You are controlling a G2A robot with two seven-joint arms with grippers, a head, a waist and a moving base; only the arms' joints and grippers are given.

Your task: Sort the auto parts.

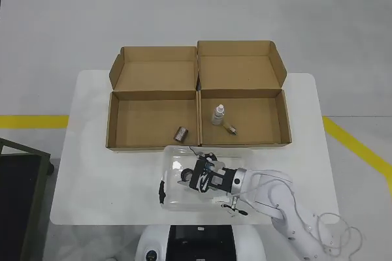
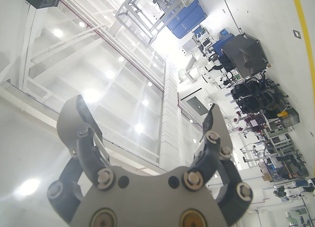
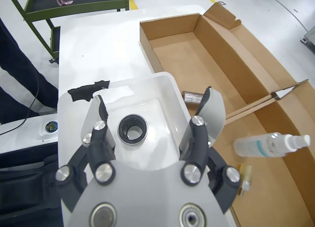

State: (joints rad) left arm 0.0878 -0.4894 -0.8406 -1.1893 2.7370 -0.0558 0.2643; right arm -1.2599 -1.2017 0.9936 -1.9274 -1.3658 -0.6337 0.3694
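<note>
first, the left gripper (image 2: 147,105) points up at the ceiling, fingers spread wide, holding nothing.

on the white table (image 1: 91,169), the left cardboard box (image 1: 144,124) stands open just beyond the gripper working over the bin. a short metal cylinder (image 1: 181,134) lies in the box corner nearest that gripper, close to one of its fingertips (image 3: 209,97) but not touching it.

next comes the clear plastic bin (image 3: 172,83), set just in front of both boxes. a strip of black tape (image 3: 87,90) is stuck on its rim, past the gripper's other finger.

the right gripper (image 3: 155,103) hangs over the bin, fingers wide apart and empty. a black ring with a metal edge (image 3: 133,129) lies flat on the bin floor, below the gripper and in line with the gap between its fingers, touching neither.

the right cardboard box (image 1: 255,117) stands against the left one, off to the gripper's side. in it a small spray bottle (image 3: 265,145) stands upright, and a small brass fitting (image 3: 246,178) rests near the bottle, nearer the gripper's wrist.
</note>
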